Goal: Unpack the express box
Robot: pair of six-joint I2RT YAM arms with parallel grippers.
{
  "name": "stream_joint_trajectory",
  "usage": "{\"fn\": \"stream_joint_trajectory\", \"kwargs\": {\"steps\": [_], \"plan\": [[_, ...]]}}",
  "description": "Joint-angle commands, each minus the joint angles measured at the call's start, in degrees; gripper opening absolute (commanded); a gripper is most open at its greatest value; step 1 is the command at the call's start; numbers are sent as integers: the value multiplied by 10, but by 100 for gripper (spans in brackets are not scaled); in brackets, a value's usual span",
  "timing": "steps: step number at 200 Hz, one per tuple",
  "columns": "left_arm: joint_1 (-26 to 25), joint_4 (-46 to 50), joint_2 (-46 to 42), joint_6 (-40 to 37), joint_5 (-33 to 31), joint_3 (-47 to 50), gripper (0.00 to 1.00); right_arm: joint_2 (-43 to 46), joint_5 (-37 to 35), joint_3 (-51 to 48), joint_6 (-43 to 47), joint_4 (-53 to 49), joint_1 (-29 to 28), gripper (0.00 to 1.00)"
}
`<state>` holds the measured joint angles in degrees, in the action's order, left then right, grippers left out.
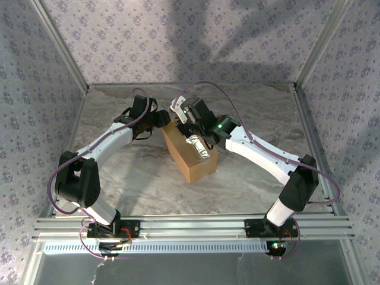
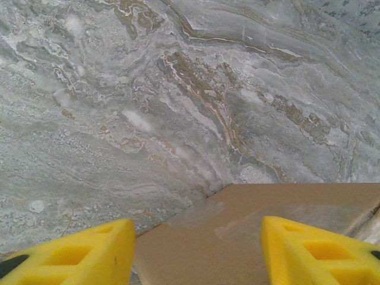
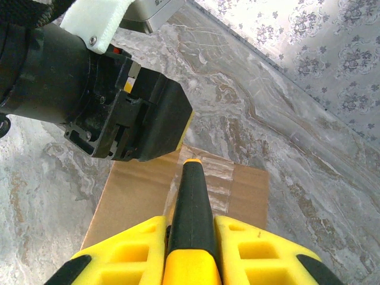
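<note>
While the cardboard box stands at the middle of the marble table, between the two arms, the left gripper hangs over one corner of its top, jaws wide with nothing gripped. The right gripper has its jaws narrowed onto a black tool, whose yellow tip points at the clear tape along the box's seam; whether it touches cannot be told.
</note>
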<state>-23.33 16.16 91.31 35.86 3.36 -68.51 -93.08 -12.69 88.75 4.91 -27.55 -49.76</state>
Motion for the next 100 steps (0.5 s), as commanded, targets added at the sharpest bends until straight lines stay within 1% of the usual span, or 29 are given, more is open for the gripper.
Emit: {"fn": "stream_joint_trajectory", "kwargs": {"steps": [1, 10, 25, 62, 100], "plan": [[-1, -9, -14, -26, 5, 3, 66, 7, 11, -17, -7, -54, -1, 0], [3, -15, -16, -34, 22, -1, 69, 7, 12, -17, -8, -53, 0, 0], [9, -19, -17, -41, 52, -7, 70, 7, 13, -17, -8, -52, 0, 0], [14, -10, -19, -65, 84, -14, 70, 10, 14, -19, -10, -52, 2, 0], [15, -6, -17, -76, 112, -15, 69, 14, 14, -23, -10, -48, 3, 0]]}}
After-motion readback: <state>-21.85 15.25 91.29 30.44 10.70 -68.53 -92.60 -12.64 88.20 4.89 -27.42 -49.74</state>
